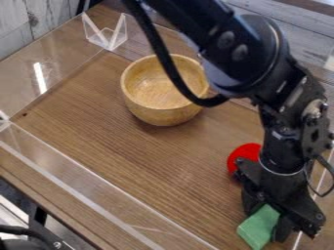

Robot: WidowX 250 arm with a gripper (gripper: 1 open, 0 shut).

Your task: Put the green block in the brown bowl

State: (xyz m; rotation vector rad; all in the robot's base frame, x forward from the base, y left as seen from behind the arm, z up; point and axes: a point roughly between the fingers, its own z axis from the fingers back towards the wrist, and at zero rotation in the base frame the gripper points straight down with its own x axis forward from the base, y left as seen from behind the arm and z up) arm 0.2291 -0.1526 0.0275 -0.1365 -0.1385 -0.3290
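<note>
- The block (pixel 263 227) sits at the near right corner of the tabletop (pixel 117 171), directly under the pincer (pixel 278 217), which points almost straight down onto it.
- The pincer is clenched on the block: its black fingers straddle the far, upper end, and the green shows below and to the left of them.
- The block's long axis runs from the pincer toward the near-left edge, tilted, so the free end hangs lower and nearer the camera. Whether that end touches the wood I cannot tell.
- A red toy (pixel 245 158) lies just behind the pincer, close to the wrist, possibly touching it.
- The bowl (pixel 164 89) stands well apart, up and left of the pincer, in the middle of the tabletop, empty and upright.
- My judgement: the coming move is a lift, then a carry diagonally away-left to the bowl; the block needs turning or tipping so its length goes in past the rim rather than bridging it.
- The arm (pixel 241 59) arches over the bowl's right side, so the path runs beneath it.
</note>
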